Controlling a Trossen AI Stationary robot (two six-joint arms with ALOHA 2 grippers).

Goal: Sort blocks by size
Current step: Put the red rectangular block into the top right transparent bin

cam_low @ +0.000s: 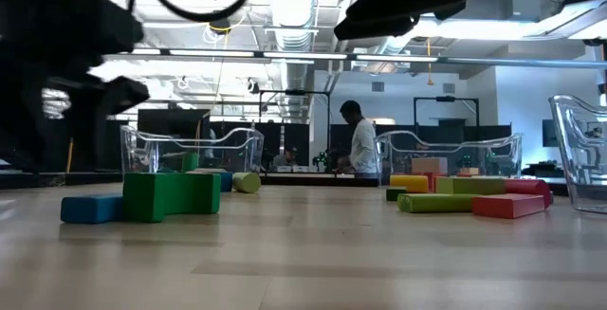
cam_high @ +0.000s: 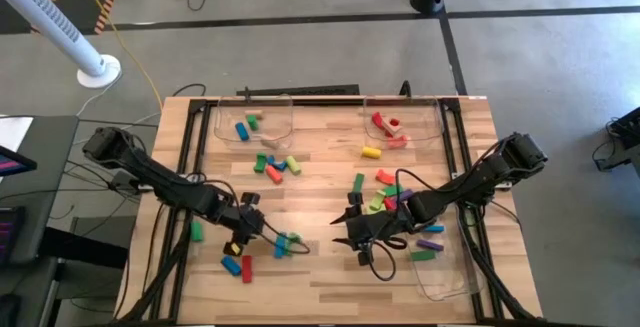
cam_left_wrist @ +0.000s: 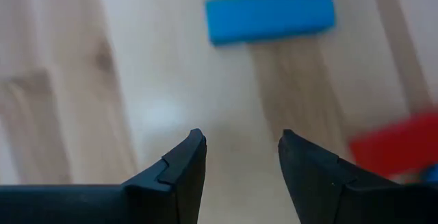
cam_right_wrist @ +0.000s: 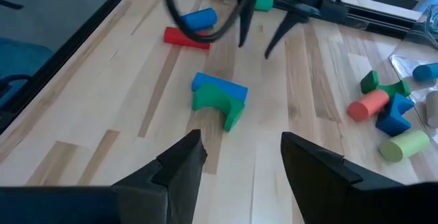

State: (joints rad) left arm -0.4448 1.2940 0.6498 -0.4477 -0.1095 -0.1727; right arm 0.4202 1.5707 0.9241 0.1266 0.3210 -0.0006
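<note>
Small coloured wooden blocks lie scattered on the wooden table [cam_high: 330, 277]. My left gripper [cam_high: 255, 229] is open and empty, hovering above the table just left of a green block lying against a blue bar [cam_high: 285, 242]; that blue bar also shows in the left wrist view [cam_left_wrist: 270, 15]. A blue piece [cam_high: 232, 264] and a red bar [cam_high: 247, 267] lie near it. My right gripper [cam_high: 340, 232] is open and empty, right of the same green and blue pair [cam_right_wrist: 219, 97], with a cluster of blocks [cam_high: 385, 199] behind it.
Two clear trays stand at the far edge, one on the left [cam_high: 252, 117] and one on the right [cam_high: 403, 117], each holding a few blocks. A third clear tray [cam_high: 445, 272] lies at the near right. A person [cam_low: 362, 144] stands in the room beyond.
</note>
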